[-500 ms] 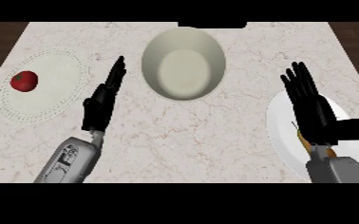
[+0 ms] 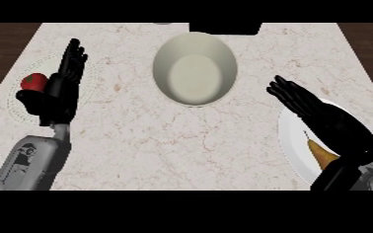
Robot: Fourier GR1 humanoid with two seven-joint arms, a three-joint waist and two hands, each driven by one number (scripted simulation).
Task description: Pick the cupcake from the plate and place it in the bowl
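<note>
A cream bowl (image 2: 195, 69) stands at the middle back of the counter. My right hand (image 2: 324, 121) lies open over a white plate (image 2: 291, 140) at the right edge, fingers straight and pointing up-left. An orange-tan pointed thing (image 2: 319, 153) peeks out from under its palm; most of it is hidden, but it looks like a pear, not the cupcake. My left hand (image 2: 59, 91) is open, fingers straight and pointing away, over the right part of a pale placemat (image 2: 16, 109) at the left. A small red round thing (image 2: 33, 81) sits there just left of that hand.
The marble counter runs between the placemat and the plate and in front of the bowl. A dark block (image 2: 224, 28) sits at the back edge behind the bowl. Dark wood shows past the counter's far corners.
My left hand has shifted left, from mid-counter to beside the red thing. My right hand has tilted its fingers leftward and lowered over the white plate.
</note>
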